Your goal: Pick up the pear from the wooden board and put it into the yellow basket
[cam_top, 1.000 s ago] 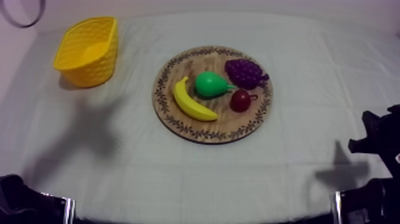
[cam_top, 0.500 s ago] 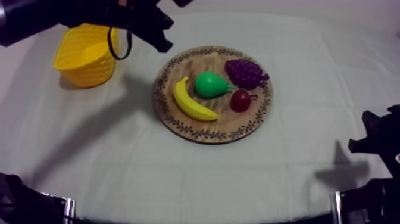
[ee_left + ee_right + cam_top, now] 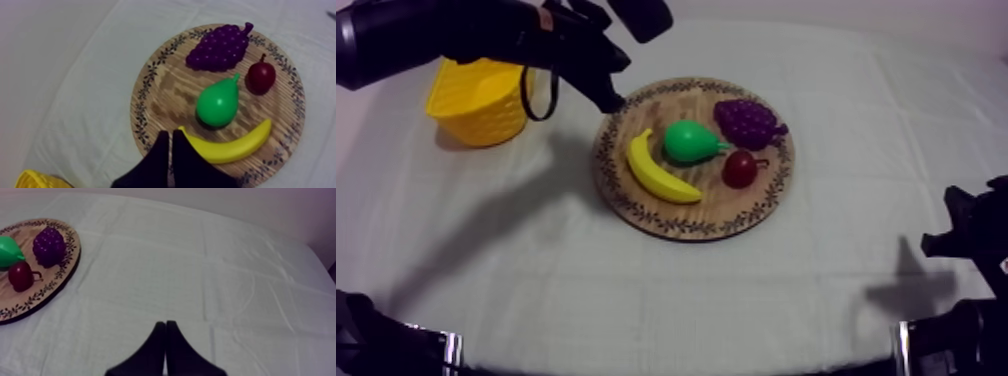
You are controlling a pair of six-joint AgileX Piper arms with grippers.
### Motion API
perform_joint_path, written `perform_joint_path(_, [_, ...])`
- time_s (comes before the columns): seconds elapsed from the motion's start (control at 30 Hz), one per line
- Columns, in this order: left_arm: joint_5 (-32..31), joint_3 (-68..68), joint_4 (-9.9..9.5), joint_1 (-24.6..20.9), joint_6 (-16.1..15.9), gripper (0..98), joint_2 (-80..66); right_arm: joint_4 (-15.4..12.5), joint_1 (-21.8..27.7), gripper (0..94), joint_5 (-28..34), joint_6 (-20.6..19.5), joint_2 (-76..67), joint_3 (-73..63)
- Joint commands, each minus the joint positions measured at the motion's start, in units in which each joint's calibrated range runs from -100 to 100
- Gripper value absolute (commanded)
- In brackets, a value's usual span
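Looking down in the top view, the left arm (image 3: 426, 35) comes in from the upper left and crosses above the yellow basket (image 3: 476, 112). The left gripper (image 3: 608, 98) hangs over the upper left rim of the wooden board (image 3: 666, 218). The pear (image 3: 691, 142) lies on the board near its middle, well apart from the basket. The banana (image 3: 658, 170) is just beside the pear on the basket side. The grapes (image 3: 748, 122) and the small red fruit (image 3: 739, 168) lie on its other side. The right arm (image 3: 976, 235) sits low at the right edge of the cloth (image 3: 636, 300), well apart from the board.

Left wrist view: the near fingers lie pressed together as a narrow wedge and hold nothing. Their tips are over the board's rim, just beside one end of the banana. The pear rests past the banana with its stem pointing between the grapes and the red fruit. Whether it touches the banana cannot be told. A corner of the basket shows off the board, on the cloth.

Right wrist view: the right gripper (image 3: 165, 325) is closed to a narrow wedge, empty, over bare cloth. The board lies well apart from it, with the grapes, the red fruit and part of the pear showing.
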Motion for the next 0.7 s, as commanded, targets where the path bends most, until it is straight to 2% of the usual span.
perform_joint_path(0.0, [-0.02, 0.65, 0.68, 0.22, -1.15, 1.0, -0.23, 0.0, 0.0, 0.3, -0.02, 0.0, -0.02, 0.04])
perform_joint_path(0.17, [-0.19, 1.94, 3.09, 1.45, -3.74, 1.1, -0.62, 0.0, 0.0, 0.3, -0.02, 0.0, -0.02, 0.04])
perform_joint_path(0.67, [-3.94, 6.4, 8.79, 4.86, -8.12, 1.0, 0.99, 0.0, 0.0, 0.3, -0.02, 0.0, -0.02, 0.04])
